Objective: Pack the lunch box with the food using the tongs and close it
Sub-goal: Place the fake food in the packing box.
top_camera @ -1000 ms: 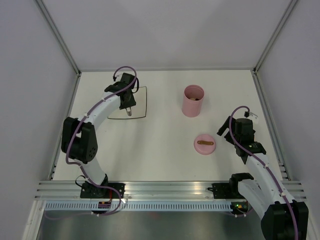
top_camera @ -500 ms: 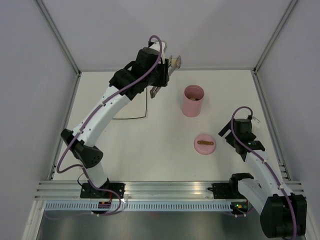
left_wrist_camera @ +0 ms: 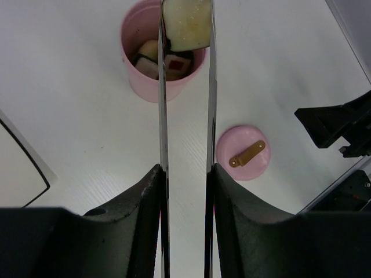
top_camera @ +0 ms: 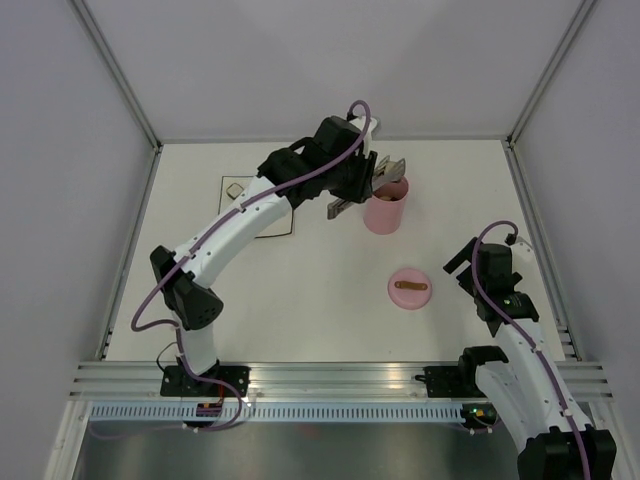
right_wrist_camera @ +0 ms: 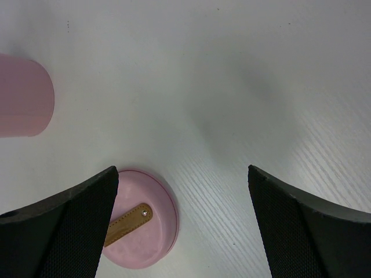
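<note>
My left gripper (left_wrist_camera: 185,174) is shut on the silvery tongs (left_wrist_camera: 162,116), whose two blades run forward side by side. Their tips pinch a pale food piece (left_wrist_camera: 186,23) just above the open pink lunch box (left_wrist_camera: 139,81). Inside the box lie other food pieces (left_wrist_camera: 174,65), pale, one with a dark red centre. In the top view the left gripper (top_camera: 365,180) hangs over the lunch box (top_camera: 385,212). The pink lid (top_camera: 409,289) with its brown handle lies flat on the table. My right gripper (right_wrist_camera: 182,171) is open, nothing in it, just right of the lid (right_wrist_camera: 145,231).
The white plate (top_camera: 262,222) with a black rim sits at the back left and carries one small food piece (top_camera: 233,189). The right arm (left_wrist_camera: 339,124) stands right of the lid. Enclosure walls ring the table.
The left arm has swung from the plate to the right, carrying a food piece in the tongs to above the lunch box. The right arm has shifted slightly.
</note>
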Robot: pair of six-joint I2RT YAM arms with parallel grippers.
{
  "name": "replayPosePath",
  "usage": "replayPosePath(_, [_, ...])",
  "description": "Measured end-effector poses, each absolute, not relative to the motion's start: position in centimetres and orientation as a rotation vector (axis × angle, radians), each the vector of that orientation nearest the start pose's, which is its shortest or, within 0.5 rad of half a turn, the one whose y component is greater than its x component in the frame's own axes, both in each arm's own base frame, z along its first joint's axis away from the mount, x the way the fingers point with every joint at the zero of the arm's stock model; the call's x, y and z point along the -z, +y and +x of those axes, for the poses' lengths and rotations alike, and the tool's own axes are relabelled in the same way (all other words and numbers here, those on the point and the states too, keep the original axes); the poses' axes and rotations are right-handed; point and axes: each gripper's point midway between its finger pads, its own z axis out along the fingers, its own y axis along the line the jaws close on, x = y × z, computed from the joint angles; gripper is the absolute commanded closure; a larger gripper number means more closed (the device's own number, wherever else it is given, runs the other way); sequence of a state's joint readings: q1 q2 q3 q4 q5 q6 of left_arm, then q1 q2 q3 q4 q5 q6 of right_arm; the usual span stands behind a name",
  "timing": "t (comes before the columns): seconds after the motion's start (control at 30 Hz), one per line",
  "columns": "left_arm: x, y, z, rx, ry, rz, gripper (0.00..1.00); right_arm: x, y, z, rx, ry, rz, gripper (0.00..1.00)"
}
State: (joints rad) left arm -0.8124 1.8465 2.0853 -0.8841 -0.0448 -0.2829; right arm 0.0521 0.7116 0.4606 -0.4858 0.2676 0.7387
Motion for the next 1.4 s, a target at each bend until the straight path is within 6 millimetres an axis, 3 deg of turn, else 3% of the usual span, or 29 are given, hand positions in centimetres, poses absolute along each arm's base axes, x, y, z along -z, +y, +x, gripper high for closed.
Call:
replayPosePath(0.17, [-27.8,-37.9,32.4,0.564,2.239,0.637,0.7,-8.9,-0.7,23.7,-0.097,2.11,0.895,0.02])
replayPosePath(0.47, [-24.0,-37.9,34.3,0.452,2.3,0.615,0.69,-9.6,-1.1,23.7,-0.082,2.076,0.883,0.02])
replayPosePath(0.63, [-23.8,-37.7,34.6,0.429,2.299,0.605,0.68,-9.3,-1.2,23.7,-0.069,2.091,0.878,0.02])
replayPosePath(0.83, [-23.5,-37.8,34.8,0.422,2.299,0.603,0.52,-8.8,-1.2,23.6,-0.055,2.116,0.872,0.02])
replayPosePath(1.0, [-23.2,-37.7,35.0,0.404,2.302,0.603,0.47,-8.8,-1.2,23.6,-0.053,2.118,0.866,0.02])
replayPosePath(1.4, [-24.1,-36.8,35.8,0.363,2.275,0.564,0.46,-8.8,-1.2,23.6,-0.055,2.117,0.865,0.02])
